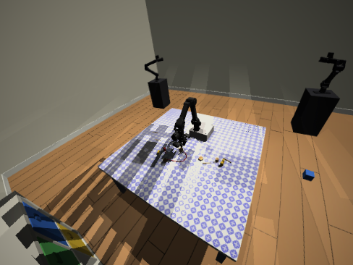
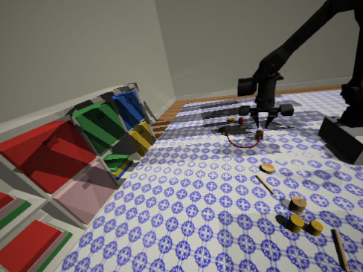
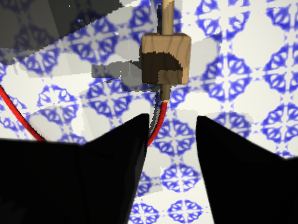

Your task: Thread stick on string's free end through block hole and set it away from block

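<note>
The wooden block (image 3: pixel 149 46) (image 2: pixel 261 134) stands on the table. The wooden stick (image 3: pixel 168 17) lies through its hole: a long part shows beyond the far side in the wrist view, a short end on the side nearer the fingers. The red string (image 3: pixel 163 121) (image 2: pixel 243 147) (image 1: pixel 186 156) runs from that short end and curves to the round button (image 2: pixel 222 130), which is in shadow. My gripper (image 3: pixel 172 122) (image 2: pixel 262 127) is partly open and empty. Its fingertips are above the table, just short of the block and the stick's near end. The block's hole itself is hidden.
A pale wooden disc (image 2: pixel 267 168) (image 1: pixel 200 158), a loose stick (image 2: pixel 265 185), a brown cylinder (image 2: pixel 297 205), two yellow cylinders (image 2: pixel 295 224) (image 2: pixel 315 228) and another stick (image 2: pixel 340 250) lie on the camera's side. A red cylinder (image 2: pixel 241 120) and a yellow piece (image 2: pixel 231 119) lie beyond the string.
</note>
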Available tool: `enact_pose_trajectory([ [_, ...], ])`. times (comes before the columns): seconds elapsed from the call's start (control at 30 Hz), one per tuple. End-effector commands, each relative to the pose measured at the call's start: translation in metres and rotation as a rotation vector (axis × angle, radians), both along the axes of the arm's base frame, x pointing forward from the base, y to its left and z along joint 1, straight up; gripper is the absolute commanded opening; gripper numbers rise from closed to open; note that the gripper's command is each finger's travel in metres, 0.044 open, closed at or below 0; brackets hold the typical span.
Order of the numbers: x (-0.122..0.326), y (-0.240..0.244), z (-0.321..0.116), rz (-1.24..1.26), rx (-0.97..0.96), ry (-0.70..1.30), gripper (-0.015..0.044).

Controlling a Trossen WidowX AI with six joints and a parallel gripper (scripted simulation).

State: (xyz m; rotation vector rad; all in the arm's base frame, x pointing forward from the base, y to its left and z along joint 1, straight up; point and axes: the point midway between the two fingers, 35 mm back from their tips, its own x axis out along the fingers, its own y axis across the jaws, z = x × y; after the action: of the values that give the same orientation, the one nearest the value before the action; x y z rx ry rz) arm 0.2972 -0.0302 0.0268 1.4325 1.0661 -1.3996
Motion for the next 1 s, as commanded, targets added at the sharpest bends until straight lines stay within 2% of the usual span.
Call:
enact_pose_trajectory([
  [0.0,0.001,0.000,0.030,0.000,-0.002,-0.022,0.0124],
  [0.2,0.005,-0.002,0.026,0.060,-0.006,-0.038,0.0124],
  [0.8,-0.004,-0.029,0.027,1.711,-0.055,-0.034,0.0124],
  [0.97,-0.006,-0.035,0.027,1.987,-0.060,-0.030,0.0124],
])
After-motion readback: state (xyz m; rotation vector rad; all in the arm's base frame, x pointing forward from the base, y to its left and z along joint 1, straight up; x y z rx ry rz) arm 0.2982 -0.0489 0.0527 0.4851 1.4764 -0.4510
